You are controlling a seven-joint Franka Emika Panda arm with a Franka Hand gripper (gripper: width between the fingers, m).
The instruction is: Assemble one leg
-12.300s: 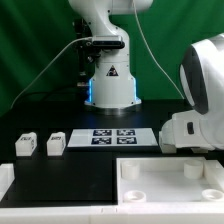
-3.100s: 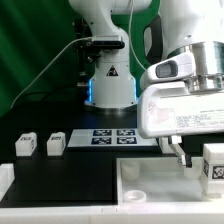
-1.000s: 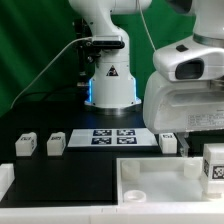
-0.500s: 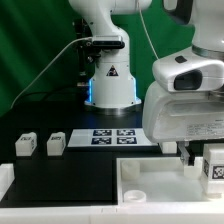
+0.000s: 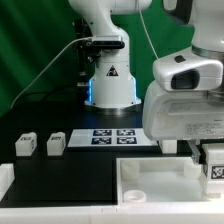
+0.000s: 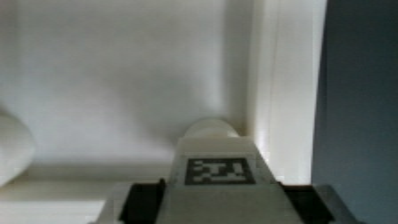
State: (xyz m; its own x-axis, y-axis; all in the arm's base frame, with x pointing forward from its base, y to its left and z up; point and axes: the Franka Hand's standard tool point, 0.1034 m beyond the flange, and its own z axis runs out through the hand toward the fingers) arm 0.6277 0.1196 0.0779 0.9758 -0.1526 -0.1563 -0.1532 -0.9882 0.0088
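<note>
My gripper (image 5: 208, 158) is shut on a leg (image 5: 213, 170), a small white block with a black-and-white tag. It holds the leg at the exterior view's far right, over the right part of the white tabletop (image 5: 150, 182). In the wrist view the leg (image 6: 219, 165) sits between the two black finger pads (image 6: 151, 200), tag facing the camera, its rounded tip pointing at the tabletop (image 6: 107, 90) close to the raised rim (image 6: 281, 70). Whether the leg touches the tabletop I cannot tell. Two more legs (image 5: 25, 145) (image 5: 56, 144) lie on the black table at the left.
The marker board (image 5: 112, 137) lies flat in front of the robot base (image 5: 108, 85). The arm's large white wrist housing (image 5: 185, 100) fills the right side and hides what is behind it. A white block (image 5: 5, 180) sits at the lower left edge.
Over the last second the hand has hardly moved, but its fingers have closed on the leg. The two legs at the left have not moved.
</note>
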